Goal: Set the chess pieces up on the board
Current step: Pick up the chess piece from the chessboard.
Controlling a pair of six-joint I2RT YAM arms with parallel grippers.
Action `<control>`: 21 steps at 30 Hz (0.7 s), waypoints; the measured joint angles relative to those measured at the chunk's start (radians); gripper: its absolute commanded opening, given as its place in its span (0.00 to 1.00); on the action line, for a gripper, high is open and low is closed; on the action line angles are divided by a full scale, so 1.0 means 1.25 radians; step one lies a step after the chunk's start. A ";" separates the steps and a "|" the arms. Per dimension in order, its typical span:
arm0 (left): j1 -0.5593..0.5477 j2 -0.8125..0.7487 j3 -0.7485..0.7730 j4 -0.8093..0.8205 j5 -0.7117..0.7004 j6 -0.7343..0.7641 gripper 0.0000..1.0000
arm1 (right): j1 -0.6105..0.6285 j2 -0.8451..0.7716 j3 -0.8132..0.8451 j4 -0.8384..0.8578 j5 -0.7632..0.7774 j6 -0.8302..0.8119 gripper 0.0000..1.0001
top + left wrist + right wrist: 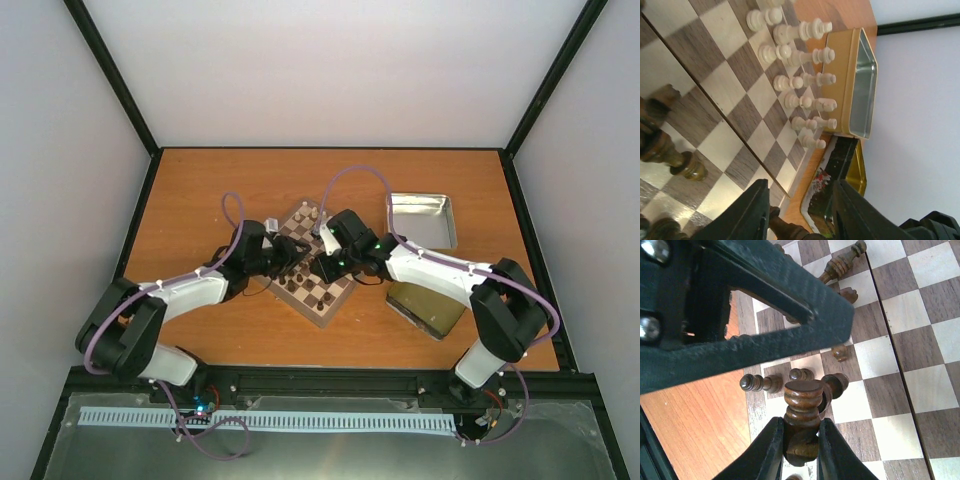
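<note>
Top external view: the board lies corner-on at the middle of the table, and both arms reach in over it
Left gripper: claw stands part-way apart around a small dark chessman; the piece sits against one finger, with a gap to the other, so no clamp shows
Right gripper: claw is narrow, pinching a ringed dark chessman between both fingers, above the board's squares
Other chess pieces: several dark ones sit on squares near the board edge that borders bare table; whether upright or fallen cannot be told
Light chessmen: two rows along the board edge nearest the open tin
Second tin: printed, just beside the board's corner, close to the open tin
</note>
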 measured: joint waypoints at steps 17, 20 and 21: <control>0.089 -0.364 -0.058 -0.019 0.013 0.055 0.96 | -0.013 -0.147 0.018 0.068 -0.079 0.053 0.12; 0.119 -0.374 -0.067 -0.007 0.077 -0.008 0.93 | -0.013 -0.184 0.027 0.093 -0.091 0.066 0.12; 0.125 -0.374 -0.067 0.001 0.099 -0.033 0.92 | -0.013 -0.198 0.030 0.103 -0.097 0.071 0.12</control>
